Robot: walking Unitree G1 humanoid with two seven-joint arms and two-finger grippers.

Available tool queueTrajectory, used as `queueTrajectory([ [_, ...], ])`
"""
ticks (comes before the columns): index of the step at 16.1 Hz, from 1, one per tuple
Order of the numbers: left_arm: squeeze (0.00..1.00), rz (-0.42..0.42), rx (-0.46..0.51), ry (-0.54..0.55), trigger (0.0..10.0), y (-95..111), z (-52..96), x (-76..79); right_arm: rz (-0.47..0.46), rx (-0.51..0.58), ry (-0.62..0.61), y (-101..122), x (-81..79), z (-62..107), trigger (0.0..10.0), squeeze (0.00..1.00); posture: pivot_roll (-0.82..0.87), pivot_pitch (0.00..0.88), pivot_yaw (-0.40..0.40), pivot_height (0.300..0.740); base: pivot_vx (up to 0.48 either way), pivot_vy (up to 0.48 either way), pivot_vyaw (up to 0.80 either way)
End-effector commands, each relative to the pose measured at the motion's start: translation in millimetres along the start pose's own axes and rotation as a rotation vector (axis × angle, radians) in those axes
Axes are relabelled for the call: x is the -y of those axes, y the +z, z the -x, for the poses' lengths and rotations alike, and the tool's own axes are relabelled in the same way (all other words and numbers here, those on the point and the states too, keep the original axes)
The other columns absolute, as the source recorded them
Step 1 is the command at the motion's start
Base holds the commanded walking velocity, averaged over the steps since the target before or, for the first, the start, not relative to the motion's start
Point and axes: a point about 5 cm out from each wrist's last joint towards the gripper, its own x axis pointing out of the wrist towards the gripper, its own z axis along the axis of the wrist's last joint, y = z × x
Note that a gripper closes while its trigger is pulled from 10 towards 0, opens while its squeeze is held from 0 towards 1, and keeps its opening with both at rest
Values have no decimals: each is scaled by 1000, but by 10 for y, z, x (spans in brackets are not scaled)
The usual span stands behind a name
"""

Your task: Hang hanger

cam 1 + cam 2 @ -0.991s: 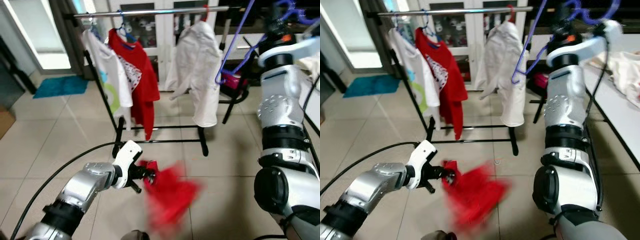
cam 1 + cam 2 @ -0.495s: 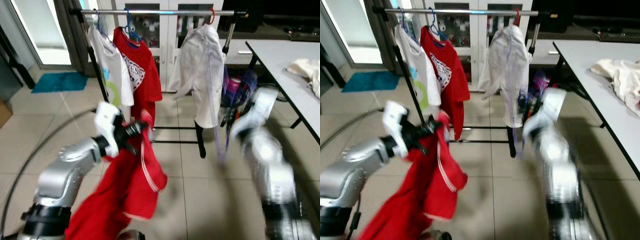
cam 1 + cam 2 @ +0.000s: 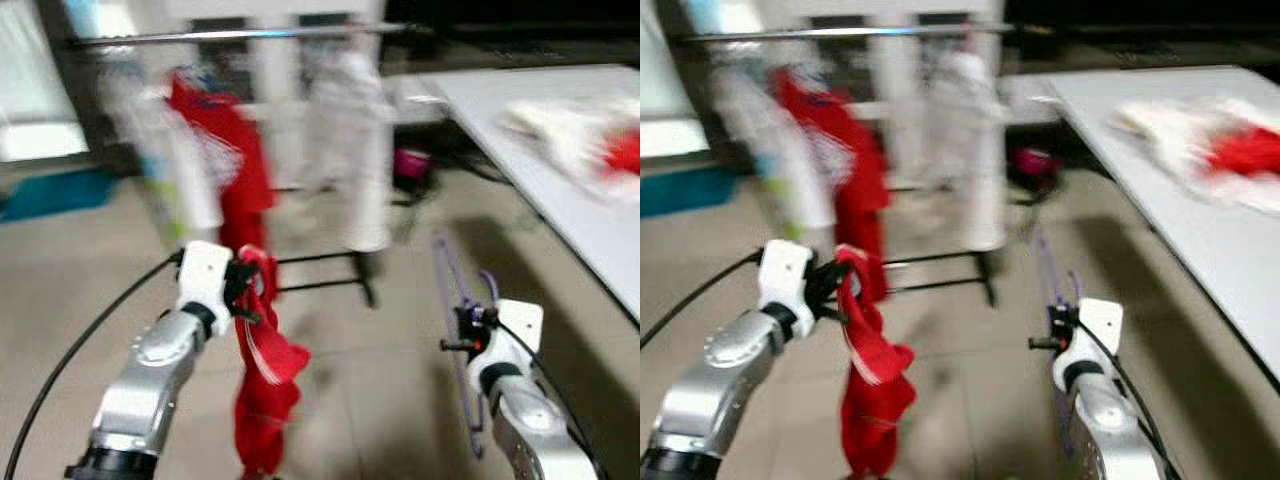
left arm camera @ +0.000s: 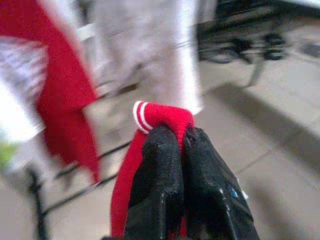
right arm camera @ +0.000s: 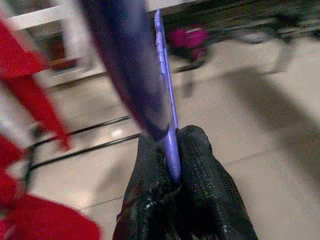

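The right end effector (image 5: 172, 165), high by the rail a second ago, now sits low, pinching the thin purple plastic hanger (image 3: 458, 330). The left end effector (image 4: 182, 150) clamps the red striped-cuff garment (image 3: 262, 370) higher; dressing the hanger looks next.

Both arms forward, both hands clamped

Left hand (image 3: 243, 290) is raised at the end of a bent silver arm, fingers (image 4: 165, 165) pinched together on a red garment (image 3: 262, 375). Right hand (image 3: 462, 327) sits lower and to the right of that garment, fingers (image 5: 197, 160) gripping a purple hanger (image 5: 167, 115).
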Motion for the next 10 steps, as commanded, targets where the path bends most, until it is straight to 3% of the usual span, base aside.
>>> queueTrajectory([
  [1, 0, -8, 80, 16, 10000, 130, -46, 7, 39, 73, -20, 190, 38, 23, 10000, 0, -103, 0, 71, 740, 0, 0, -750],
  [2, 0, 14, 88, 32, 10000, 138, -78, 4, 131, 119, -46, 271, 55, 57, 10000, 0, -105, 0, 75, 740, 0, 0, -744],
  [4, 0, -10, 91, 26, 10000, 152, -118, 25, 194, 140, -10, 313, 30, 122, 10000, 0, -107, 0, 76, 740, 0, 0, -744],
  [5, 0, -27, 107, 28, 10000, 179, -153, 33, 174, 139, 7, 332, 18, 165, 10000, 0, -107, 0, 79, 740, 0, 0, -756],
  [8, 0, -34, 142, 23, 10000, 296, -215, 34, -49, 201, -1, 490, -28, 152, 10000, 0, -102, 0, 73, 740, 0, 0, -758],
  [10, 0, -55, 126, -15, 10000, 297, -194, 61, -87, 170, 10, 458, -27, 143, 10000, 0, -89, 0, 51, 740, 0, 0, -775],
])
